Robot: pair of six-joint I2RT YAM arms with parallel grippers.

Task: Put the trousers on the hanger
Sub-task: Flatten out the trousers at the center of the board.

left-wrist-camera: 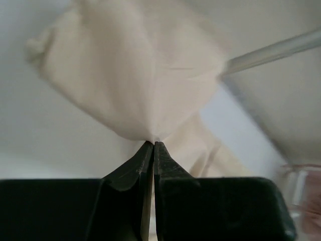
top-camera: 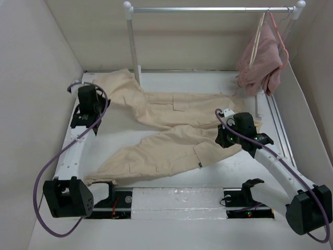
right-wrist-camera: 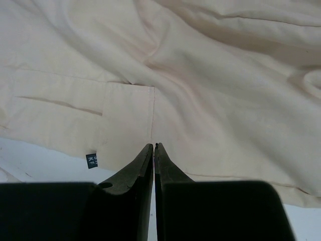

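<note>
- The trousers (top-camera: 166, 125) lie spread on the table (top-camera: 171, 182). One leg runs across the middle toward the far left corner, and the other slants down toward the near left.
- The left gripper (top-camera: 87, 99) is at the far left end of the upper leg, raised well above the table.
- In the left wrist view, the left gripper (left-wrist-camera: 153, 144) is closed and pinches the trousers (left-wrist-camera: 135, 75). The cloth is drawn up into a peak at the fingertips and fans out beyond them.
- The right gripper (top-camera: 231, 136) is over the right-hand end of the trousers, where the two legs meet.
- In the right wrist view, the right gripper (right-wrist-camera: 153, 145) has its fingers pressed together. The tips point at a seam beside a pocket flap on the trousers (right-wrist-camera: 210, 100).
- I cannot tell whether any cloth is caught between the right fingers.
- A small dark label (right-wrist-camera: 91, 160) sits at the cloth's edge, just left of those fingertips.
- The hanger (top-camera: 255, 47) hangs from the rack (top-camera: 208, 9) at the far right, next to a pink garment (top-camera: 260, 67). It is well apart from both grippers and from the trousers.
</note>
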